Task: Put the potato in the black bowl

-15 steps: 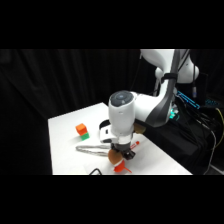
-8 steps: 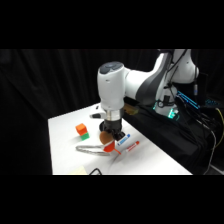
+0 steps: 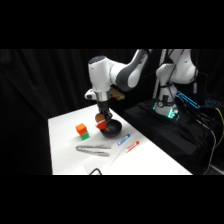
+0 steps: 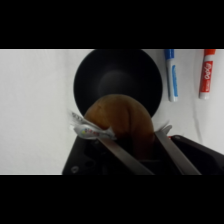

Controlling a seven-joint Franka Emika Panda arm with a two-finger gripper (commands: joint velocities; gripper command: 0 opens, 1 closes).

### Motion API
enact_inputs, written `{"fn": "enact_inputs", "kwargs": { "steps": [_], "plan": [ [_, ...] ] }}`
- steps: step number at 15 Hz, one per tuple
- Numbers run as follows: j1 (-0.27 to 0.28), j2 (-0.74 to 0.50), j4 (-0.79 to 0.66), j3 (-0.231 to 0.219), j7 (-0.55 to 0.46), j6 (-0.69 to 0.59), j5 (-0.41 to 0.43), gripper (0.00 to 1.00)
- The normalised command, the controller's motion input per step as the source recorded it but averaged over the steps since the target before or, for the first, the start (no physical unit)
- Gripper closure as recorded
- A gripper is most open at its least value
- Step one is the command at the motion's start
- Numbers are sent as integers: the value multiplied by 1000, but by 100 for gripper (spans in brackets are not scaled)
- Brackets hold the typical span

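An orange cube (image 3: 81,129) with a green block (image 3: 85,135) touching it is seen on the white desk (image 3: 145,162). Metal tongs (image 3: 93,149) are laid nearer the front edge. A blue marker (image 3: 124,139) and a red marker (image 3: 132,146) are placed side by side, apart from the tongs.

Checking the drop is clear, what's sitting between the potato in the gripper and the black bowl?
An orange item. In the wrist view the potato, held in the gripper, hangs over the near rim of the black bowl, whose inside is empty. The side view shows it between them, just below the potato.
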Motion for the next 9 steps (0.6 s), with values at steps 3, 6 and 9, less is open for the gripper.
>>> {"fn": "enact_inputs", "kwargs": {
  "steps": [3,6,9],
  "plan": [
    [-109,-170,-242,-23,-137,63,11,99],
    [-72,-12,-182,10,-181,162,95,98],
    [-81,95,-90,22,-239,221,153,70]
  ]
}}
